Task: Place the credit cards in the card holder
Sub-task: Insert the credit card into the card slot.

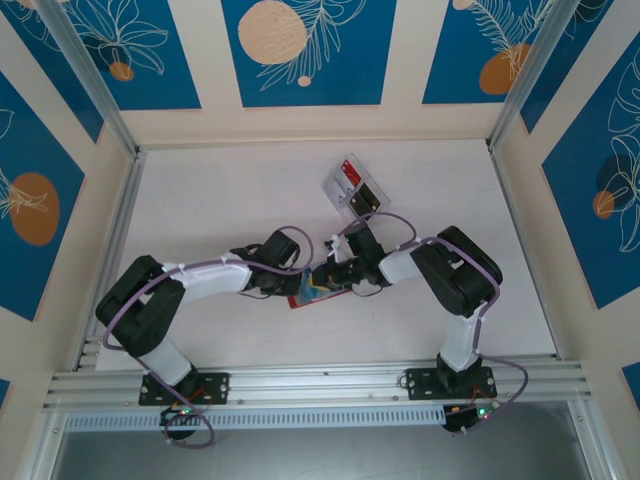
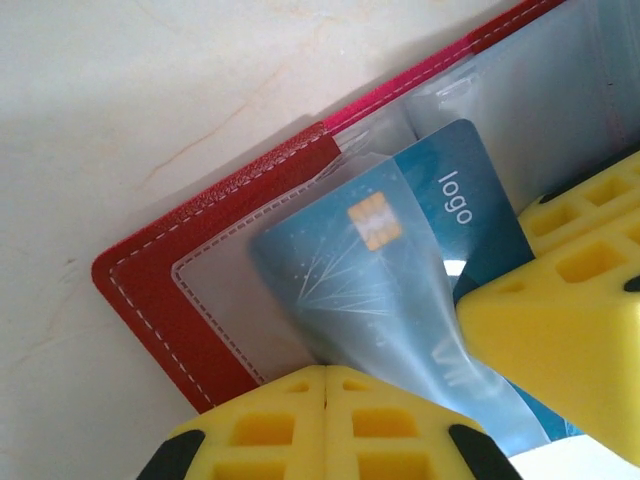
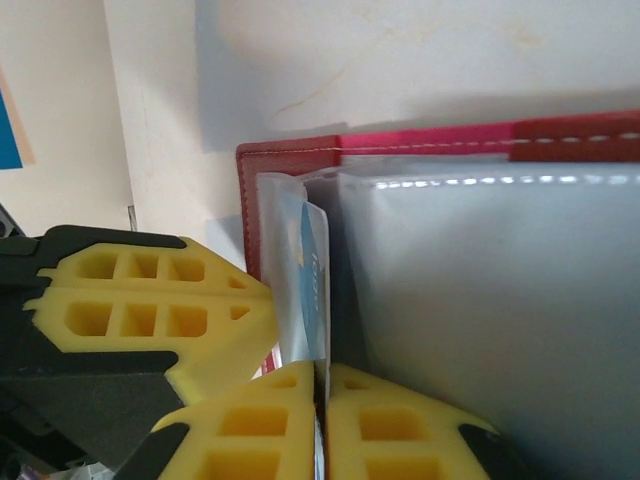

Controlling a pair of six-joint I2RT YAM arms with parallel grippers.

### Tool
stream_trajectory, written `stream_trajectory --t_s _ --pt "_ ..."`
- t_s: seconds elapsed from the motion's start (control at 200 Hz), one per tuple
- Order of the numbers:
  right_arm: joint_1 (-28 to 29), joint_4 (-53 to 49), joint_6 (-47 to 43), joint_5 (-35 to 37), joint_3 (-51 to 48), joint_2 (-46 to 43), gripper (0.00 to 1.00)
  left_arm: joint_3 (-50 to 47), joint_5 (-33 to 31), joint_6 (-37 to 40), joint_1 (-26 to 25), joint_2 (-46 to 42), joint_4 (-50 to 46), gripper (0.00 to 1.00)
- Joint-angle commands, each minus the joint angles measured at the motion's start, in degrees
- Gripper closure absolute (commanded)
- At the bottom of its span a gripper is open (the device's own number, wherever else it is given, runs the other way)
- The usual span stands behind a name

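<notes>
The red card holder (image 1: 304,299) (image 2: 150,290) (image 3: 290,155) lies open on the table between both arms, its clear pockets facing up. A blue credit card (image 2: 440,200) (image 3: 315,270) with a gold chip and the word "logo" stands partly inside one pocket. My right gripper (image 1: 336,279) (image 3: 322,368) is slightly open at the card's near edge; one of its yellow fingers (image 2: 560,340) shows in the left wrist view. My left gripper (image 1: 300,284) (image 2: 327,372) (image 3: 262,306) is shut, its tips against the outside of the pocket. More credit cards, red (image 1: 349,172) and black (image 1: 365,198), lie further back.
A clear plastic tray (image 1: 336,186) holding the red and black cards sits behind the grippers, toward the back wall. Aluminium rails (image 1: 120,220) border the white table on the left and right. Bare table lies to the left and right of the card holder.
</notes>
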Motion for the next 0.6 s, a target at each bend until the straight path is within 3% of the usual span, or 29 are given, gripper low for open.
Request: stream_trajectory --t_s 0.0,0.165,0.365,0.595 --pt "2.2 -5.1 0.2 2.1 -1.6 1.9 0.85 -0.9 -3.3 -1.3 -0.5 -3.9 -0.4 1.00" --pt "1.9 -8.9 -1.7 2.7 -0.2 0.6 0.83 -2.6 -2.8 -2.0 1.5 -11.1 -1.3 0.99" --pt "2.1 -11.5 -2.5 3.2 1.1 0.4 0.80 -4.9 -0.8 -2.4 3.3 -10.2 -1.4 1.00" --pt "2.6 -16.1 -4.9 4.7 1.8 -2.6 0.63 -5.3 0.4 -1.7 3.4 -6.9 1.0 1.00"
